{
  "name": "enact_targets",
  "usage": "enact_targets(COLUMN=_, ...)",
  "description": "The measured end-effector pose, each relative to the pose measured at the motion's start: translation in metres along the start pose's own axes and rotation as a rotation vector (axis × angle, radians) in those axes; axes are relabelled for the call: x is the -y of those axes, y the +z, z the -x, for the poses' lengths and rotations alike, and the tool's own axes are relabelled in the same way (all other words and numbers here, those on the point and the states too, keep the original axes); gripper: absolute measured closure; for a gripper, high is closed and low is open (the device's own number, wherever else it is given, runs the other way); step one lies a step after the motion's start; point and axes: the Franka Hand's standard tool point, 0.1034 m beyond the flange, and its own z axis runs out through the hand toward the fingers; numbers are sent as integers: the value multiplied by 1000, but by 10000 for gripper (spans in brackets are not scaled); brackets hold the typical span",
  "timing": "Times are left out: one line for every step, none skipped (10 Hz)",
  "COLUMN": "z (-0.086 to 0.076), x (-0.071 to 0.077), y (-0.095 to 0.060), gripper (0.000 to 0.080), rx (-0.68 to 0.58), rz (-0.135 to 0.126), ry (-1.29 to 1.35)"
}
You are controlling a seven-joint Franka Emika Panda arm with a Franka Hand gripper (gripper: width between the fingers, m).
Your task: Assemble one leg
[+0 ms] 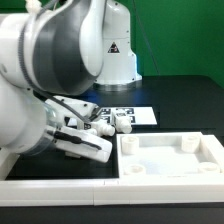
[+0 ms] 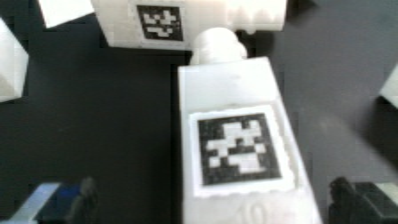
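Leg (image 2: 233, 125) centred within the wide-spread tool (image 2: 210, 200), untouched

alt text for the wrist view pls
A white leg with a black-and-white tag lies lengthwise on the black table, centred between the dark fingers of the open gripper. Its narrower rounded end points at another white tagged piece.

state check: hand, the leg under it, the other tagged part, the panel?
leg: lying flat, tag up, not gripped.
hand: open, straddling the leg, not touching it.
second tagged part: flat, tag up, just past the leg's peg end; contact unclear.
panel: lying flat, rim up, no leg fitted that I can see.
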Motion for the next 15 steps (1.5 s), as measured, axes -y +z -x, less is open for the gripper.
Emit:
enact_targets(z=1, x=0, y=1, gripper=190, rx=2, rz=0, ry=-1)
enact_targets(z=0, x=-1, y=0, gripper=190, rx=0, rz=-2, ry=0)
enact_targets(z=-1, x=-1, y=0, gripper=326, rx=-3, rz=-2, ry=0)
enact_targets(z=-1, x=-1, y=0, gripper=480, rx=-5, rz=-2, ry=1)
enact_targets(z=-1, x=-1, y=0, gripper=480, rx=-6, rz=-3, ry=1)
enact_targets(z=-1, x=-1, y=0, gripper=515, rx=-6, rz=-3, ry=1)
enact_targets(z=-1, x=0, y=-1, gripper=515, rx=-8, rz=-2, ry=0)
enact_targets(z=2, x=7, y=-8, gripper=515, rx=-29, rz=-1, ry=-16)
enact_targets(z=17, x=24, y=-25, gripper=515, rx=-71, rz=-1, ry=-45)
enact_targets(z=34, x=40, y=-45, gripper=515, rx=-116, rz=0, ry=-87)
enact_targets(z=42, x=48, y=-60, gripper=515, rx=-162, rz=-3, ry=-129)
enact_targets(z=43, x=47, y=-63, gripper=515, rx=-161, rz=-4, ry=-143)
enact_targets(z=36, x=48, y=-64, gripper=515, rx=-194, rz=-7, ry=-139)
enact_targets(z=27, x=55, y=-74, gripper=514, rx=-322, rz=-20, ry=-147)
enact_targets(z=30, x=57, y=-74, gripper=514, rx=-398, rz=-30, ry=-147)
